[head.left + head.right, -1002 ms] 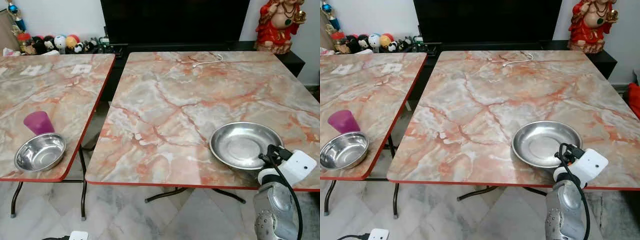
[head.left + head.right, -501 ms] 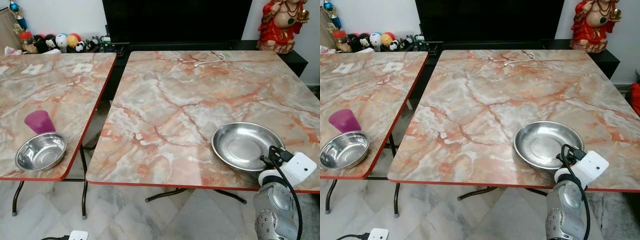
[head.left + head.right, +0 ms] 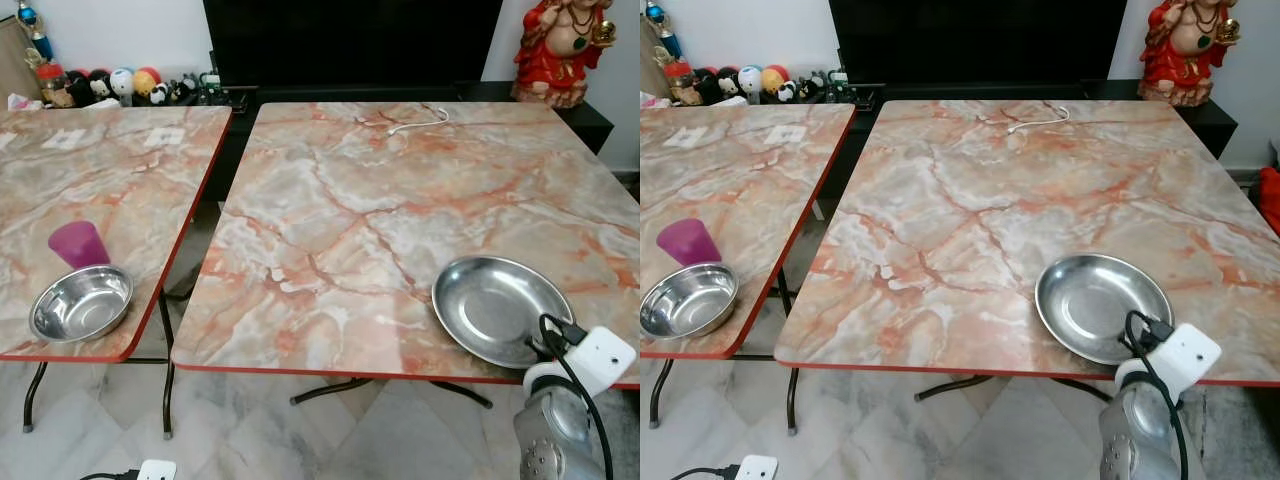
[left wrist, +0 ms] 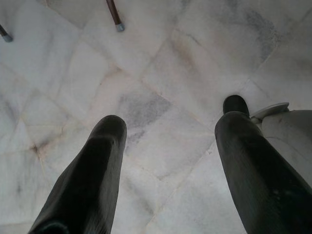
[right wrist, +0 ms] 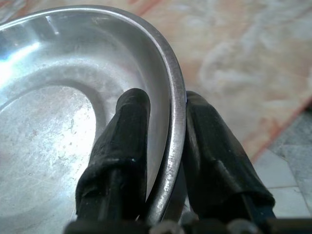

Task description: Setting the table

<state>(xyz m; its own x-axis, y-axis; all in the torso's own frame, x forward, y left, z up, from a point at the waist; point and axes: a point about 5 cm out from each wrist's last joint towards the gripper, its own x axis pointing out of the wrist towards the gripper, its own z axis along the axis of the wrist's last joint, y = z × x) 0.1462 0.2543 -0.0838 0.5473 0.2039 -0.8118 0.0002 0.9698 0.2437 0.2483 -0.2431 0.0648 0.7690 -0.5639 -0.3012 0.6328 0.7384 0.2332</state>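
A shallow steel plate (image 3: 500,308) sits near the front right edge of the right marble table (image 3: 330,200), slightly tilted. My right gripper (image 5: 168,141) is shut on the plate's (image 5: 58,122) near rim, one finger inside the dish and one outside. From the head views, the right wrist (image 3: 575,375) hangs just past the table's front edge. On the left table (image 3: 110,180), a purple cup (image 3: 78,243) stands right behind a small steel bowl (image 3: 81,303). My left gripper (image 4: 165,136) hangs open above the marble floor, holding nothing.
A narrow gap (image 3: 200,230) separates the two tables. A white cable (image 3: 418,122) lies at the right table's far edge. Behind stand a dark TV cabinet (image 3: 350,50), a red statue (image 3: 560,50) and small toys (image 3: 120,85).
The plate has shifted a little right and toward the table's front edge, held by my right gripper, and now looks tilted. The cup and bowl have not moved.
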